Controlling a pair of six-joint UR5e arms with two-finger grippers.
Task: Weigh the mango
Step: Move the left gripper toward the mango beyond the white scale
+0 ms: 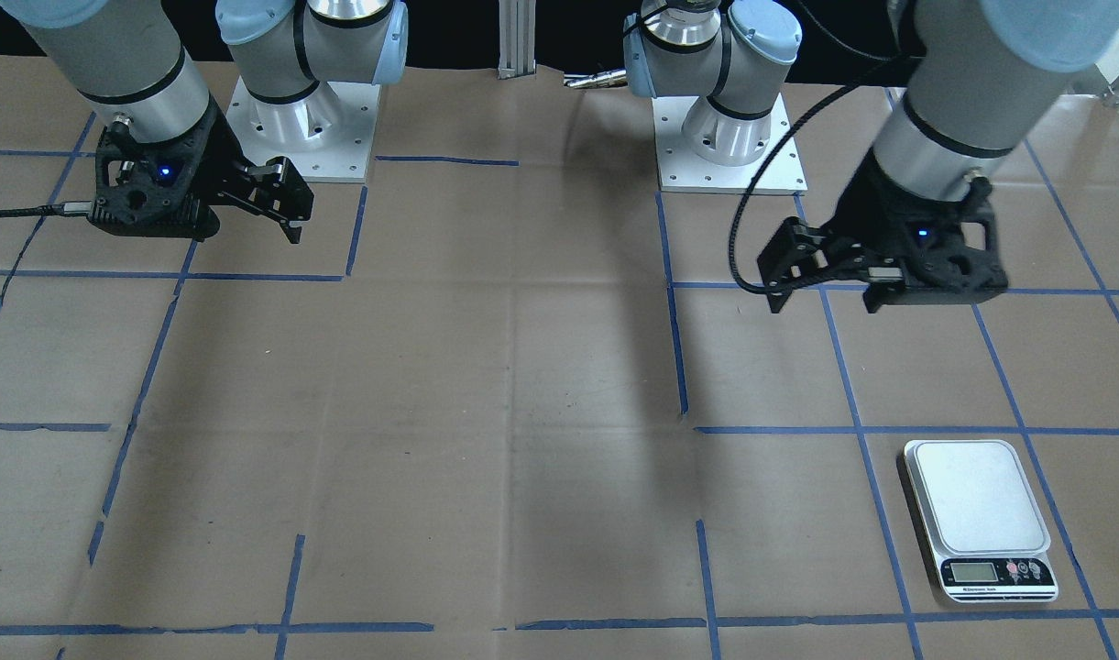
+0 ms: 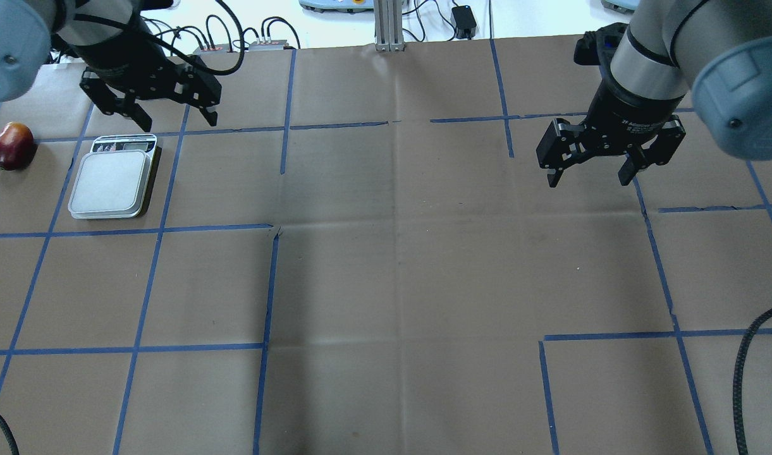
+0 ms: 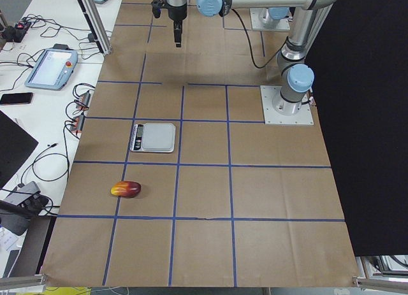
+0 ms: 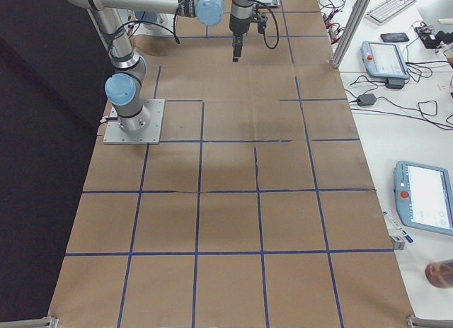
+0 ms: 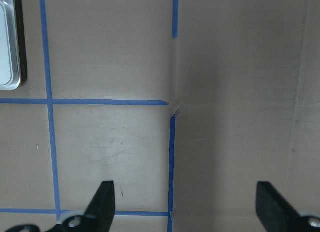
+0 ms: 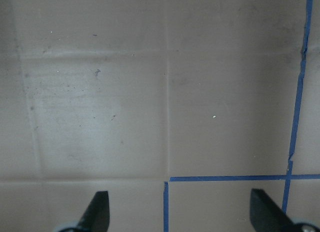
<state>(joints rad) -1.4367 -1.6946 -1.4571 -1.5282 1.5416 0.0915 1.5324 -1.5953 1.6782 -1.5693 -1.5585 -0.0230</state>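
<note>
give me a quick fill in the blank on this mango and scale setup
1. The mango lies on the ___, beside the scale.
2. The scale's platform is ___.
3. The left gripper and right gripper are both ___.
4. The mango is nearer the ___ gripper.
Missing words: table; empty; open; left.

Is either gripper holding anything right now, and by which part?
Nothing is held. Both the left gripper and the right gripper hang open and empty, and the mango lies on the table beside the scale, touched by neither.
</note>
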